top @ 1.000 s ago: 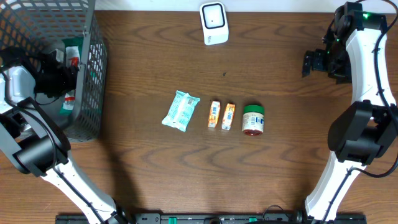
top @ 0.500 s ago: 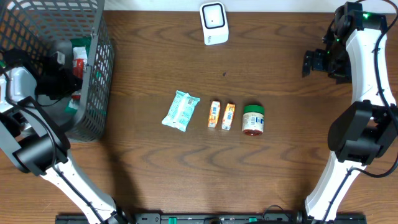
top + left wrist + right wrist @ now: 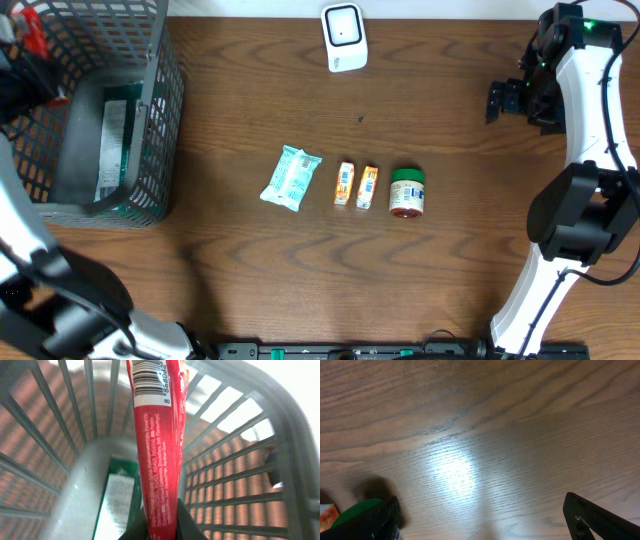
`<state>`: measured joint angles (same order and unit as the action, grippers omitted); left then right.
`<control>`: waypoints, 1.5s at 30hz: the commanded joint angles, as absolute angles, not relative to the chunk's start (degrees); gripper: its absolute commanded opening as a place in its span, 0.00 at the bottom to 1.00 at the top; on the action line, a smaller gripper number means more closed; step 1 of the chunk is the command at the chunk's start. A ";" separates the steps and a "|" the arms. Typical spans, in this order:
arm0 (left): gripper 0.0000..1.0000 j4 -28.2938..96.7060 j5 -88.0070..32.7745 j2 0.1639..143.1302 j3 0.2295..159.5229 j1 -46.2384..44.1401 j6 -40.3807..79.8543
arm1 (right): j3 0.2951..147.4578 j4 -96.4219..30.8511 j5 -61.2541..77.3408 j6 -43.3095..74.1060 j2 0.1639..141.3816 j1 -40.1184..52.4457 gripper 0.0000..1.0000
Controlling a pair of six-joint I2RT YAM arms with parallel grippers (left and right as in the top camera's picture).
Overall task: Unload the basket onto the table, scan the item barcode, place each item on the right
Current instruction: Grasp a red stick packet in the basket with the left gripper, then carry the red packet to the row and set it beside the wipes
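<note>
Holding the red packet (image 3: 160, 445) pinched by its lower end, the left gripper (image 3: 162, 527) has its jaws closed tight on it, and the packet stands up away from the fingers over the wire basket (image 3: 160, 110). The barcode (image 3: 150, 377) sits at the packet's far end, facing the wrist camera. From where I stand the pick looks done and the scan itself is not: the packet is nowhere near the reader.

Beneath the gripper, down on the basket floor, lies one green-and-white packet (image 3: 117, 505); I see nothing else in there.

Well off to that gripper's right, out on the table (image 3: 250, 280), a teal pouch (image 3: 291, 178), two orange packets (image 3: 355, 186) and a green-lidded jar (image 3: 407, 193) lie in a row. Whether they are already scanned I cannot tell.

The scanner (image 3: 343, 37) stands beyond that row, at the table's far edge, so the carry across and the presenting of the code are what I judge to be left.

Far right, the right gripper (image 3: 485, 515) hangs with jaws spread wide and nothing between them, the jar just off its left finger.
</note>
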<state>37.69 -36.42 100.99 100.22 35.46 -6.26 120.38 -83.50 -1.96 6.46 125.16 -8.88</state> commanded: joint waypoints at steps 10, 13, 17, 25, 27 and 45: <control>0.07 39.35 -31.79 86.32 101.14 35.27 -0.30 | 121.03 -83.50 -2.31 6.13 125.27 -8.91 0.99; 0.07 43.62 -38.48 85.95 101.14 34.48 0.32 | 121.03 -83.50 -2.31 6.13 125.27 -8.93 0.99; 0.07 49.39 -49.91 85.93 101.12 30.17 0.30 | 121.03 -83.50 -2.31 6.13 125.27 -8.93 0.99; 0.07 56.18 -46.17 85.93 100.90 11.86 -1.85 | 121.03 -83.48 -2.31 6.13 125.27 -8.91 0.99; 0.07 56.31 -35.07 86.08 99.20 3.57 1.28 | 121.03 -83.50 -2.31 6.13 125.27 -8.93 0.99; 0.07 50.72 -13.69 104.40 82.28 -23.55 21.34 | 121.03 -83.48 -2.31 6.13 125.27 -8.93 0.99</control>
<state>50.96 -15.55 101.25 82.48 -22.04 17.30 120.38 -83.48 -1.96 6.48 125.16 -8.88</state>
